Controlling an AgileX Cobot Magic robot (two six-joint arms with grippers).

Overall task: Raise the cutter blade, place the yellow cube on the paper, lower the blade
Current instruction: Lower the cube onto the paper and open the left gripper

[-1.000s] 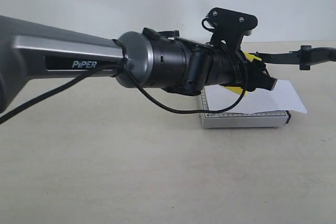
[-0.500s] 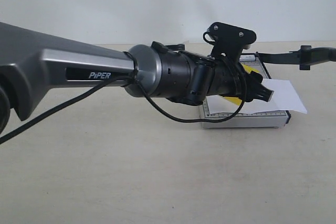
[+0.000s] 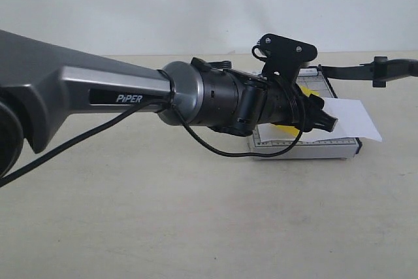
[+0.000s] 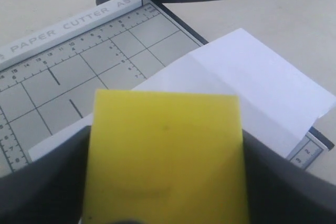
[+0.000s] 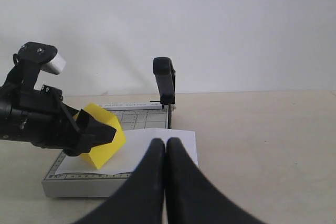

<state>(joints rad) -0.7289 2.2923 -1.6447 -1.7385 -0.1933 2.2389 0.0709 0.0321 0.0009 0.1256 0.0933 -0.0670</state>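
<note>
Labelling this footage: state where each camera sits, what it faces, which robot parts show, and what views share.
Exterior: low, looking across the table toward the wall; the left arm crosses to the board.
Left wrist: just behind the left gripper, looking down past the held cube at paper and board; both fingers show.
Right wrist: low and level, facing board, raised blade and left gripper; the shut right gripper shows in front.
Shared: all three show cube, paper and board.

The cutter blade (image 5: 167,85) stands raised clear of the trimmer board (image 3: 304,149) from its back right corner, leaving the edge where the paper (image 4: 252,82) overhangs open. The left arm (image 3: 215,96) reaches low across the board, and its fingers (image 4: 286,182) and the yellow cube (image 4: 165,156) fill the room above the paper. The counter (image 3: 196,213) in front lies open.
</note>
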